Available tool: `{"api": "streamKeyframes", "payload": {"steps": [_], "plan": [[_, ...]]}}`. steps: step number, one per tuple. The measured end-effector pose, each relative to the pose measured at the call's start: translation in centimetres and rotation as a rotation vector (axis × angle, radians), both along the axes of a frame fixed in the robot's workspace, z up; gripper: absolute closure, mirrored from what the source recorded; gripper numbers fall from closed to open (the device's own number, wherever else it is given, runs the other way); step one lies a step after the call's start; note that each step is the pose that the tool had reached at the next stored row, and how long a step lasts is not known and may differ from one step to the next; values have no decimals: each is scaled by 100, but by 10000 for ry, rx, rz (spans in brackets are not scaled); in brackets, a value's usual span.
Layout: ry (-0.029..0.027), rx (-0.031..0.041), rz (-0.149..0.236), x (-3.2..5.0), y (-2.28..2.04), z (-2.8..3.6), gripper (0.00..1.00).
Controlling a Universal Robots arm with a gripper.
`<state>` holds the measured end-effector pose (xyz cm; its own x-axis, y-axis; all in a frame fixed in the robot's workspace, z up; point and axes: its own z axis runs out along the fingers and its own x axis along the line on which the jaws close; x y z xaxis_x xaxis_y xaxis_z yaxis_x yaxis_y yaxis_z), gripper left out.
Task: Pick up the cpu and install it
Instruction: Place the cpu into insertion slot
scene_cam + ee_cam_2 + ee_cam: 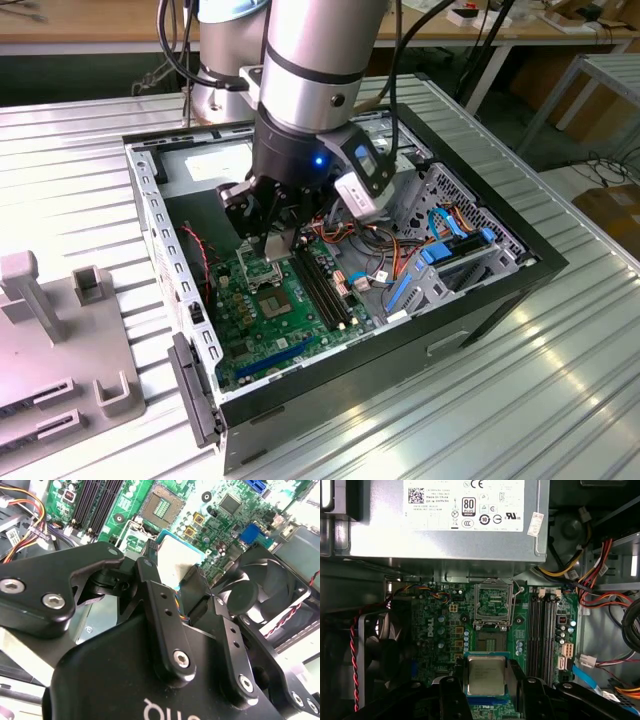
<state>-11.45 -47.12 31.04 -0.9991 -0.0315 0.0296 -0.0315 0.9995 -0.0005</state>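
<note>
Although lifted and clamped flat between the fingers [451,699] of the gripper [272,236], narrowed to the width of the cpu [486,674], not yet installed. Hovering over the board [437,630], close to the open socket [490,640] but not in it. Judged roughly halfway: done with the pickup, short of seating in that bare socket.

1. cpu [486,675]: small flat square chip with a dull silver-grey metal top and a thin blue-green border.
2. Pose: level, metal top up, edges roughly square to the green motherboard [435,630] beneath. It looks pale and washed out in the second wrist view [175,560].
3. State: clamped on two opposite sides between the black fingers [451,692] of the tool [486,682], clear of the board.
4. Place: over the motherboard, just beside the open socket [491,639], not seated in it.
</note>
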Motion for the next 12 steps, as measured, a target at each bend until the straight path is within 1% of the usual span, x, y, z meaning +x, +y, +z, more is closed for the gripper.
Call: {"api": "streamKeyframes", "payload": {"steps": [12], "plan": [[0, 1, 0, 0, 0, -37, 56]]}}
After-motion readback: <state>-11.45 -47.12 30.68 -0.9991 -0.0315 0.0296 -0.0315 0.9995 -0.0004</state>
